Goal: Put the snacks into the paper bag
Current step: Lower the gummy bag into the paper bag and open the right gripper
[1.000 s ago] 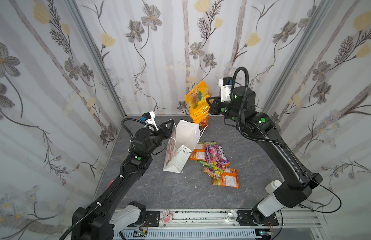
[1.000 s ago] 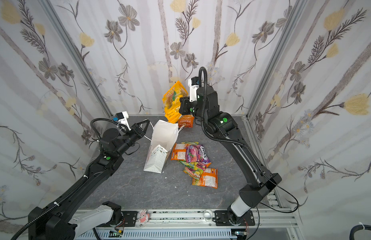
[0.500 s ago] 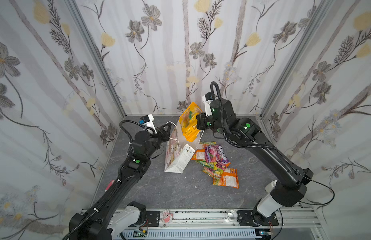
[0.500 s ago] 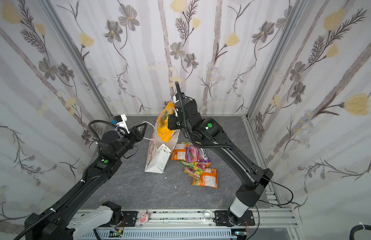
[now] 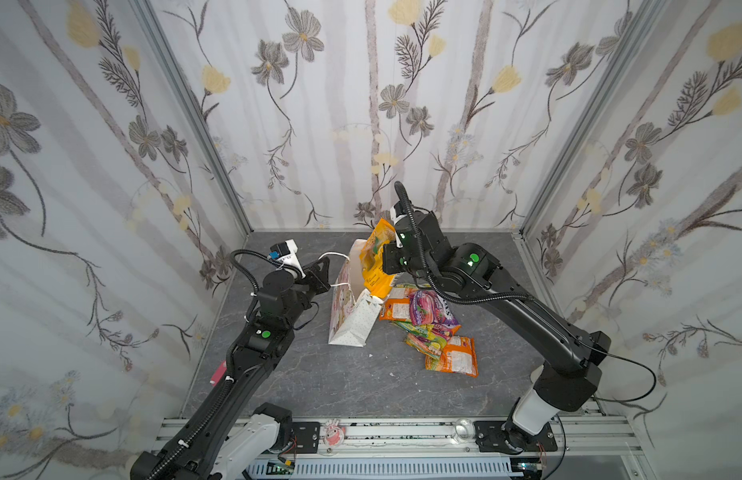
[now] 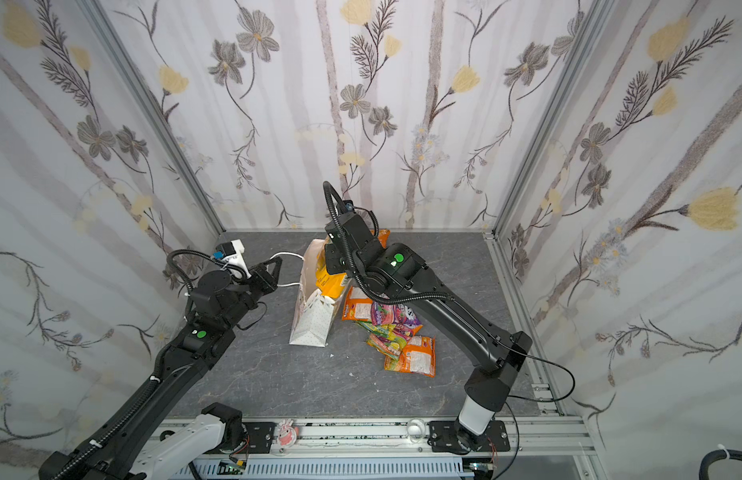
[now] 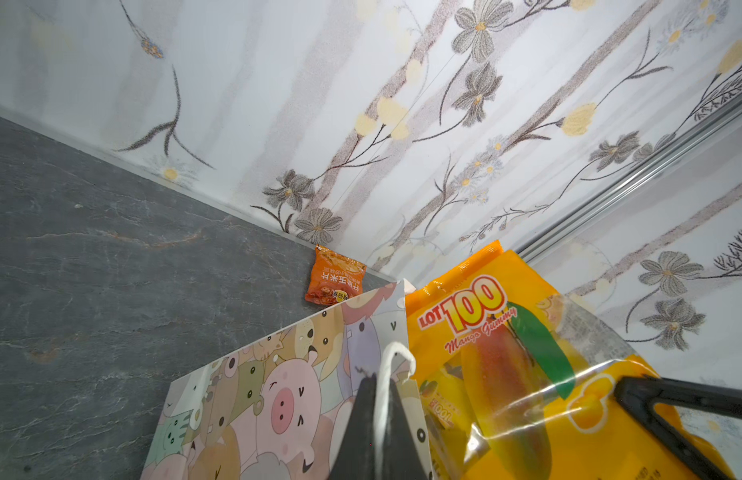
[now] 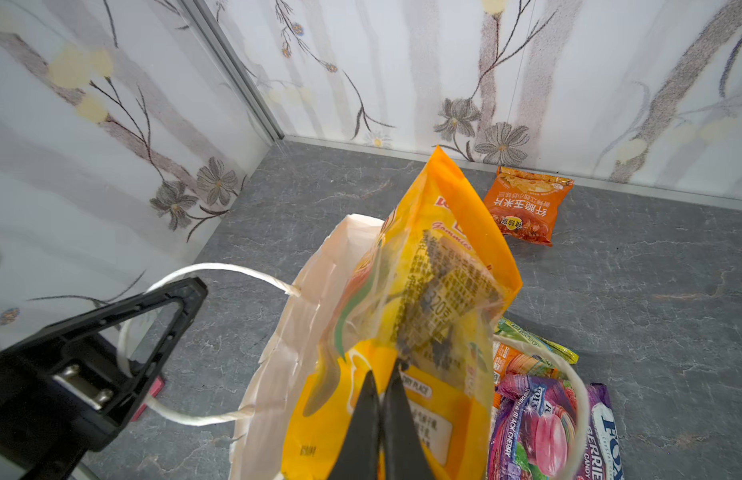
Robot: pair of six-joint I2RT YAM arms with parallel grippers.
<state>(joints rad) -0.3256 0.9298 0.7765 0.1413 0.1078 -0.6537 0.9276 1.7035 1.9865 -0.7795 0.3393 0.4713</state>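
We log the right gripper (image 8: pixel 382 376) clenched on the orange packet (image 8: pixel 427 270), half inside the bag (image 5: pixel 352 320) toward the table's (image 5: pixel 361 386) back edge, and the left gripper (image 7: pixel 379 384) clamping the cord handle (image 7: pixel 396 353); we judge the film light, floppy and slippery, best pinched at a seam.

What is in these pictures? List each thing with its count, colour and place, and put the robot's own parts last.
paper bag: one, white with dots and cartoon animals, standing mid-table, mouth open
mango gummy packet: one, yellow-orange, upright at the bag's mouth
small orange packet: one, orange, on the table by the back wall
pile orange packets: two, orange, right of the bag
purple-pink packet: one, on the pile
green-yellow packets: at least two, in the pile, overlapped
flat red-pink object: one, at the table's left edge
table: one, grey
left gripper: shut on the bag's white cord handle
right gripper: shut on the mango gummy packet
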